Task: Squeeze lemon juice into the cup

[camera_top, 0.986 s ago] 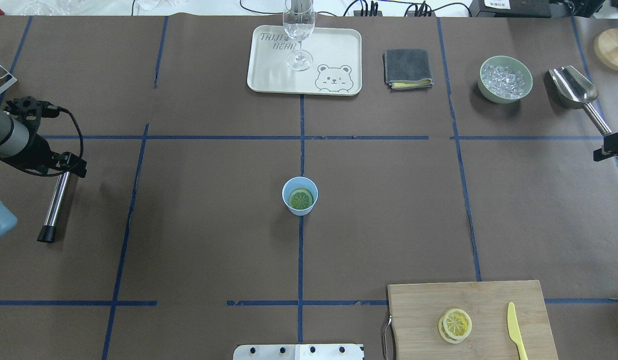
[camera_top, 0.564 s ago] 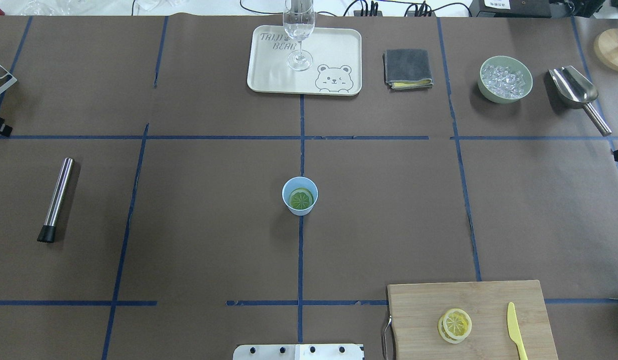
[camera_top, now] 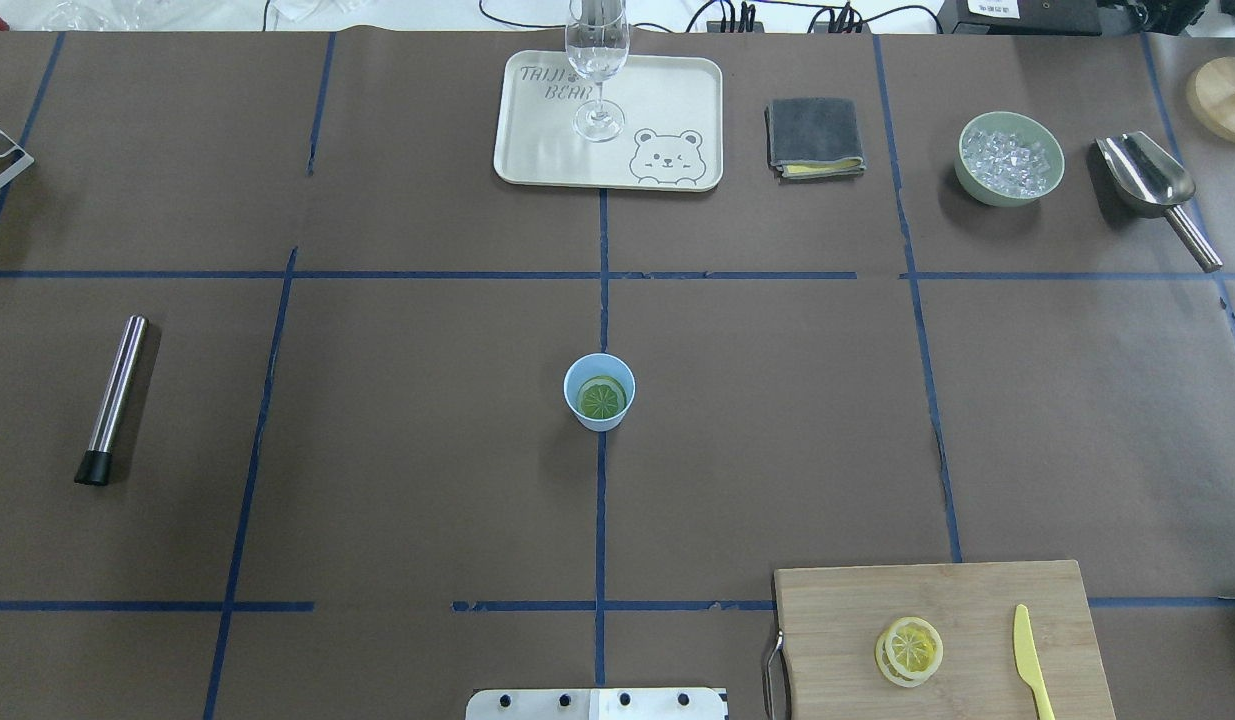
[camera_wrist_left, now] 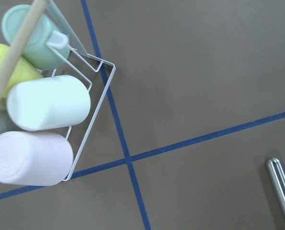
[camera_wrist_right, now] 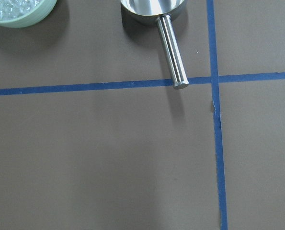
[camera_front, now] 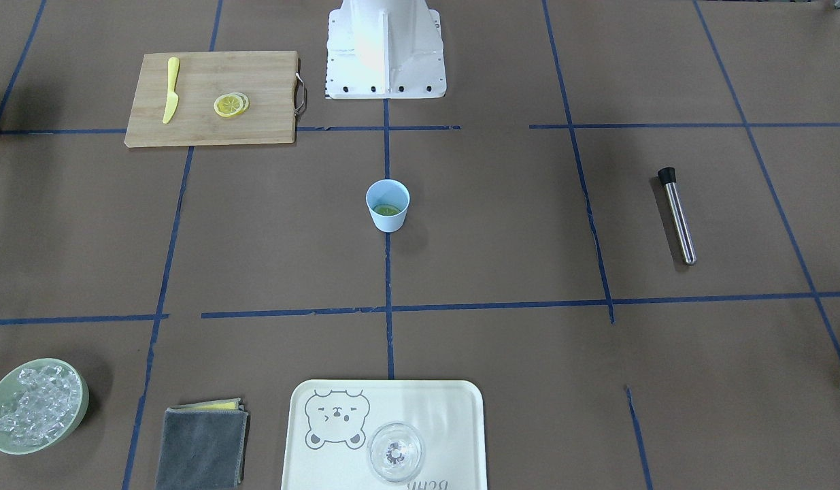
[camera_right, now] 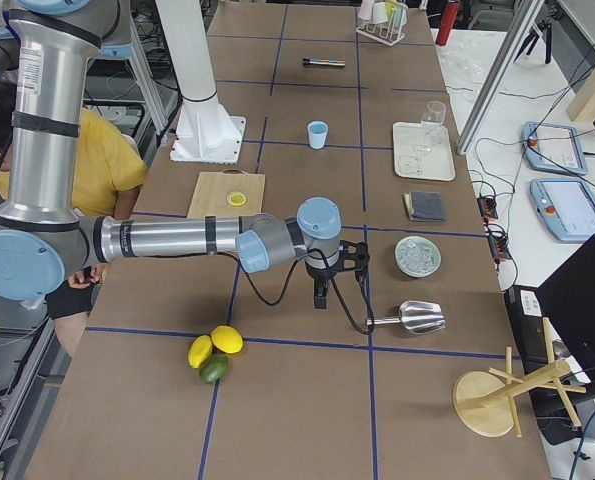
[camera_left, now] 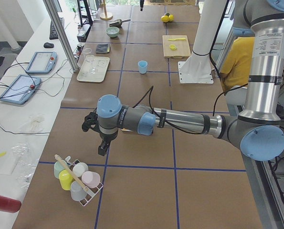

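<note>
The light-blue cup (camera_top: pixel 599 391) stands upright at the table's centre, also in the front view (camera_front: pixel 388 204). A greenish citrus slice (camera_top: pixel 602 399) lies flat inside it. Yellow lemon slices (camera_top: pixel 909 650) lie stacked on the wooden cutting board (camera_top: pixel 977 600) at the near right. My left gripper (camera_left: pixel 102 150) hangs far left of the cup, by a rack of cups. My right gripper (camera_right: pixel 321 300) hangs far right, near the scoop. Both show only in the side views, and both are wide open.
A steel muddler (camera_top: pixel 112 400) lies at the left. A tray (camera_top: pixel 667 100) with a clear glass (camera_top: pixel 598 60), a grey cloth (camera_top: pixel 814 137), an ice bowl (camera_top: pixel 1010 158) and a scoop (camera_top: pixel 1147 180) line the far edge. A yellow knife (camera_top: pixel 1027 655) lies on the board.
My left arm, which was over the muddler at the overhead view's left edge, has pulled out of that view. The right gripper at the right edge has also left it.
</note>
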Tool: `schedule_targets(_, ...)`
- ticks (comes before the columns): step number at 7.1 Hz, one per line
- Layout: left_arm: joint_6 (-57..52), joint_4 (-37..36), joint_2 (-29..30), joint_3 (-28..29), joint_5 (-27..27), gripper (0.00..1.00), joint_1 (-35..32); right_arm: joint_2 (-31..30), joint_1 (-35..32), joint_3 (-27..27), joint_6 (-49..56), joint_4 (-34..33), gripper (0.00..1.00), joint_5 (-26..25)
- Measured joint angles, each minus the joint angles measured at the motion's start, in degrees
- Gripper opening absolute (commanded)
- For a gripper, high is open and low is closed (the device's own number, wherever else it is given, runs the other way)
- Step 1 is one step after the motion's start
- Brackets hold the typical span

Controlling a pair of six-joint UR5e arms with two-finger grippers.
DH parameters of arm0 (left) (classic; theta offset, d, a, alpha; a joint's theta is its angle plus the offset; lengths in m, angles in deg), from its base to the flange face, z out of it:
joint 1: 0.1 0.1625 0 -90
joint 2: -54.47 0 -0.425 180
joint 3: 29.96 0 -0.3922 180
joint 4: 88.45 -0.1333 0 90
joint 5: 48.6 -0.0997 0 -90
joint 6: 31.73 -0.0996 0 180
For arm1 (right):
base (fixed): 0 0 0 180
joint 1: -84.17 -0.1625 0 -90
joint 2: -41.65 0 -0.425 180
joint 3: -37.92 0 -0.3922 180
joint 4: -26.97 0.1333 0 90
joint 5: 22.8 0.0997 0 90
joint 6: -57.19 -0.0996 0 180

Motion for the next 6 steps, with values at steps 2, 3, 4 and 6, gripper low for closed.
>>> schedule_targets(2, -1.19, -5.09, -0.88, -0.61, 0.11, 1.00, -0.77, 0.86, -0.17, 2.95, 1.60, 0.43, 1.00, 0.03)
schedule_targets(3, -1.24, -6.07, -1.21, -0.82, 0.10, 1.00, -0.81, 1.51, -0.20, 3.91, 1.82, 0.46, 1.00, 0.17)
schedule_targets(4, -1.23, -6.38, -1.43, -1.15, -0.04, 1.00, -0.80, 1.80, -0.20, 4.30, 1.92, 0.36, 1.00, 0.25)
schedule_targets(6, -1.15, -6.92, -1.54, -1.41, -0.13, 1.00, -0.76, 1.54, -0.43, 4.16, 2.13, -0.35, 1.00, 1.53)
